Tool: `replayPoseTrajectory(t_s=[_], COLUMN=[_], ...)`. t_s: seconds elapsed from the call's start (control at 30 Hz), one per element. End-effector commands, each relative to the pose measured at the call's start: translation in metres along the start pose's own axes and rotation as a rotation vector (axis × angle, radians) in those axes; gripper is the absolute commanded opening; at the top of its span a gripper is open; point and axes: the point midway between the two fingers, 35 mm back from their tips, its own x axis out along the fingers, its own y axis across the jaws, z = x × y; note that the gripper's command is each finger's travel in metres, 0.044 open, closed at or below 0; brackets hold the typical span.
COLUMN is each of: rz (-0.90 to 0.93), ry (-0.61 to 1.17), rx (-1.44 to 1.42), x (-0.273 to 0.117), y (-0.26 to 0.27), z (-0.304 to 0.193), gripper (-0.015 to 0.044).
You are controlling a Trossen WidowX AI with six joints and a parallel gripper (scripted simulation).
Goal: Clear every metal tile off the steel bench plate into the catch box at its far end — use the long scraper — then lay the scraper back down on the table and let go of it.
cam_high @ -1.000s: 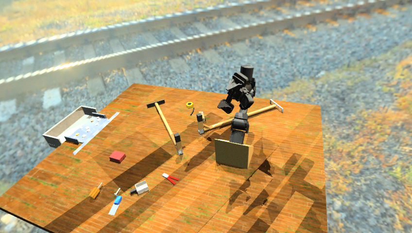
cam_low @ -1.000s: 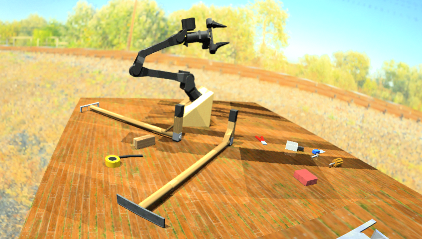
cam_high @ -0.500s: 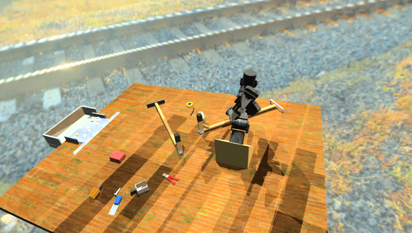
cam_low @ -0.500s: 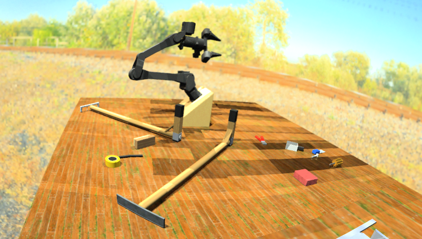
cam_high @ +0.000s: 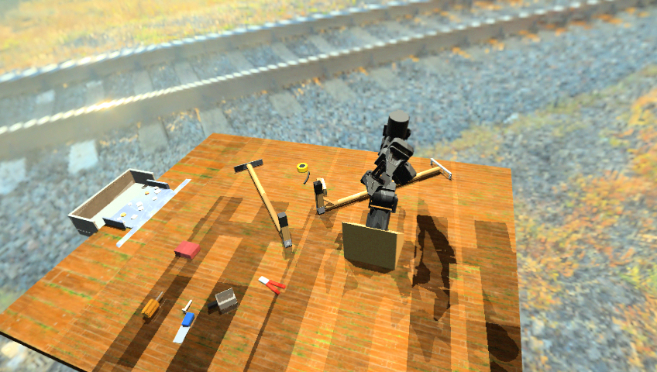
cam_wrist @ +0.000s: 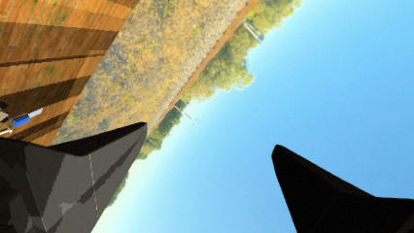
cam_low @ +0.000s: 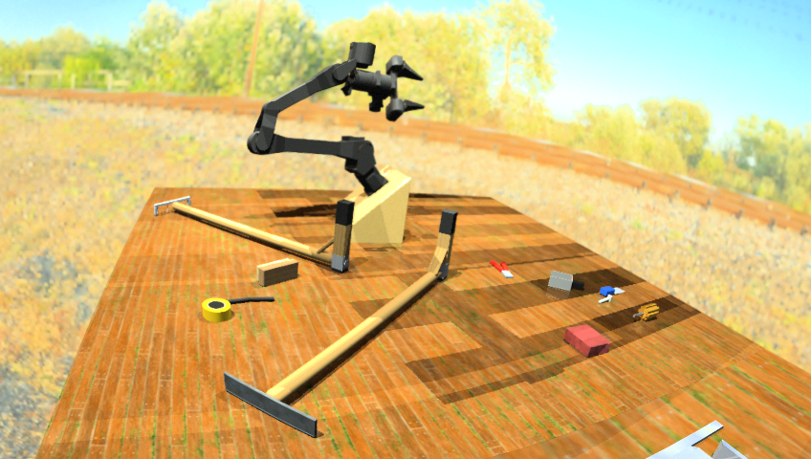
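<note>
My gripper is open and empty, high above the table; its fingers are hard to make out in the top view. The long scraper lies on the table, with a flat dark blade at one end and an upright black-topped grip at the other. It is well away from my fingers. The steel bench plate is at the table's left edge in the top view, with several small metal tiles on it. The catch box adjoins its far side. Only a corner of the plate shows in the exterior view.
A second long tool with a pale rake-like head lies near the arm's base. A yellow tape, a wooden block, a red block, red pliers and a blue-handled tool lie around.
</note>
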Motion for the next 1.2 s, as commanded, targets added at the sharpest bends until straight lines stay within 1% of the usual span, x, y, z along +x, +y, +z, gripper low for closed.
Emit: replayPoseTrajectory(t_s=[0.0, 0.67, 0.77, 1.17], rz=[0.001, 0.001, 0.022, 0.178], ry=[0.006, 0.006, 0.018, 0.137], rx=[0.002, 0.002, 0.047, 0.414], x=[0.0, 0.0, 0.001, 0.003], y=[0.0, 0.0, 0.003, 0.025], z=[-0.001, -0.001, -0.006, -0.043], gripper=[0.044, 0.044, 0.0361, 0.0046])
